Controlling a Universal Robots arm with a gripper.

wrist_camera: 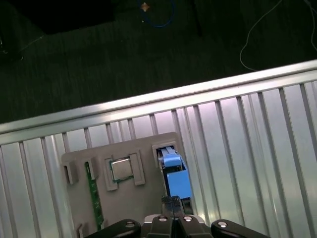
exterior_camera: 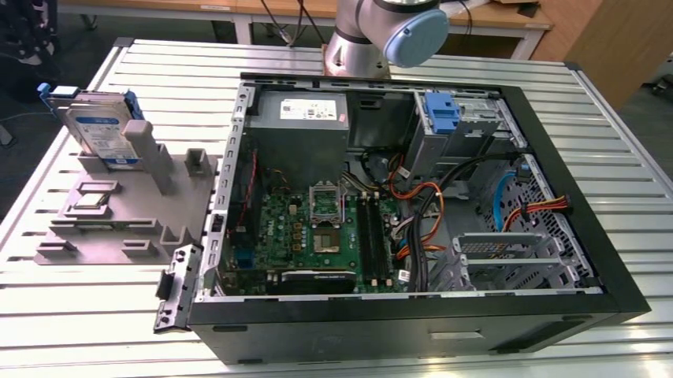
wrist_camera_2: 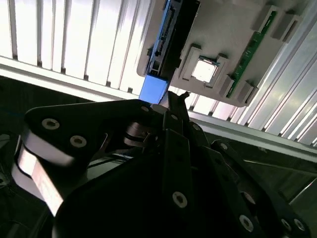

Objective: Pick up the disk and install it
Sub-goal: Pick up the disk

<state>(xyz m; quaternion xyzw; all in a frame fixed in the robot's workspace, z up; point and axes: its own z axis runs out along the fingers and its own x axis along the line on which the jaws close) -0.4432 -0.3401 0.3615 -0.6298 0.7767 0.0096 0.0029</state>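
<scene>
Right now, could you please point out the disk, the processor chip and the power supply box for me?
the disk (exterior_camera: 100, 130): exterior view, on its white-and-blue label.
the processor chip (exterior_camera: 93, 199): exterior view, on its metal top.
the power supply box (exterior_camera: 312, 109): exterior view, on its white sticker.

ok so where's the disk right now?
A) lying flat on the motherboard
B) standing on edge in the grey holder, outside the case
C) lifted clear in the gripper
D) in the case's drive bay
B: in the exterior view the disk stands on edge in a slot of the grey holder, to the exterior view's left of the open case.
</scene>
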